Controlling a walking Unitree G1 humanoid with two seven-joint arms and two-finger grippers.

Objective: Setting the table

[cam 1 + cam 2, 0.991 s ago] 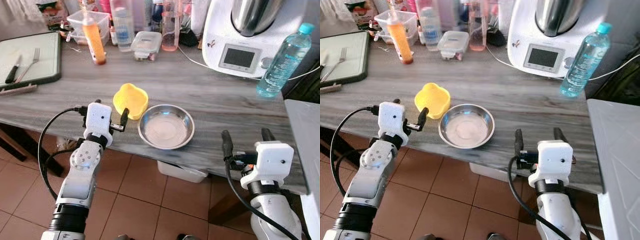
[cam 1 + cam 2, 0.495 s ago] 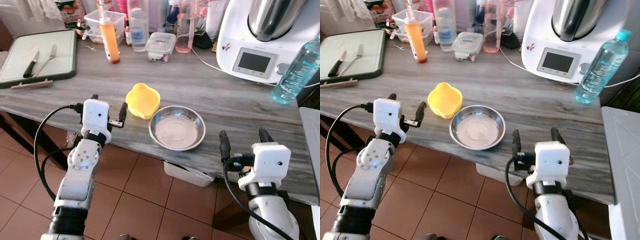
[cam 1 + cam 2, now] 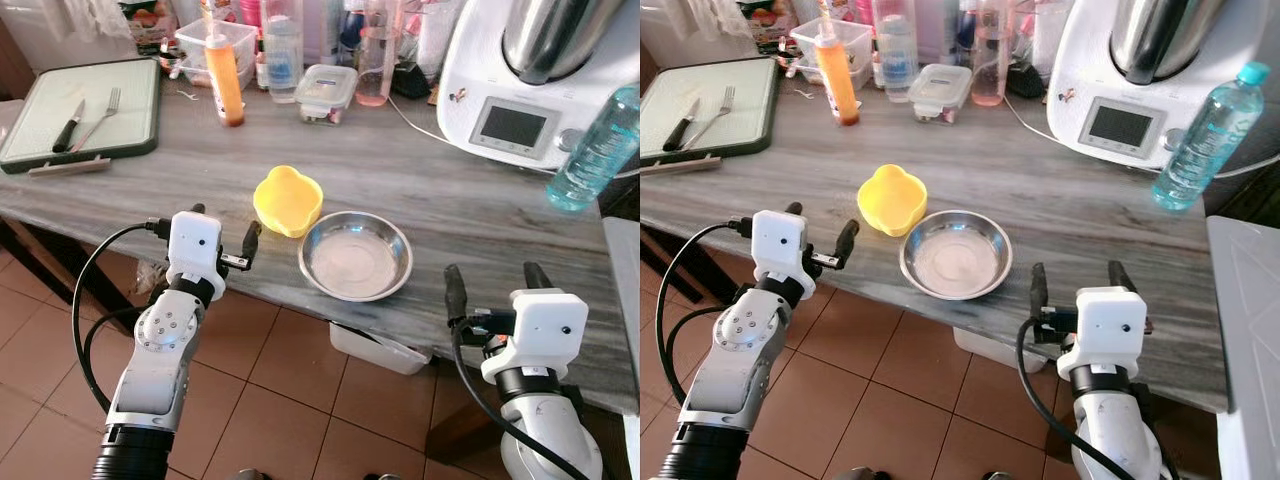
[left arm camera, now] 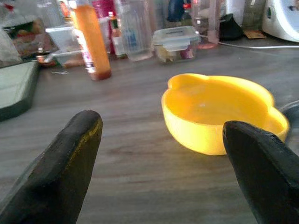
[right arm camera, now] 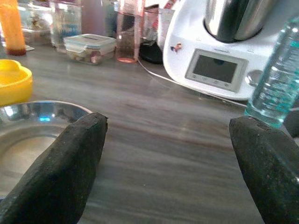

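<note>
Two claws hover spread and empty at the table's (image 3: 420, 190) near edge. Left claw (image 3: 222, 232) faces the yellow bowl (image 3: 288, 200), which touches the steel bowl (image 3: 355, 255); right claw (image 3: 495, 285) sits right of both.

Well ahead of the right gripper (image 3: 492, 272) stands a white kitchen machine (image 3: 520, 90) with a steel jug, and a clear water bottle (image 3: 595, 150) stands to that machine's right. Well beyond the left gripper (image 4: 161, 126) an orange sauce bottle (image 3: 225, 80) stands upright. To the right of that bottle are a lidded plastic container (image 3: 327, 92) and a pink tumbler (image 3: 372, 70).
</note>
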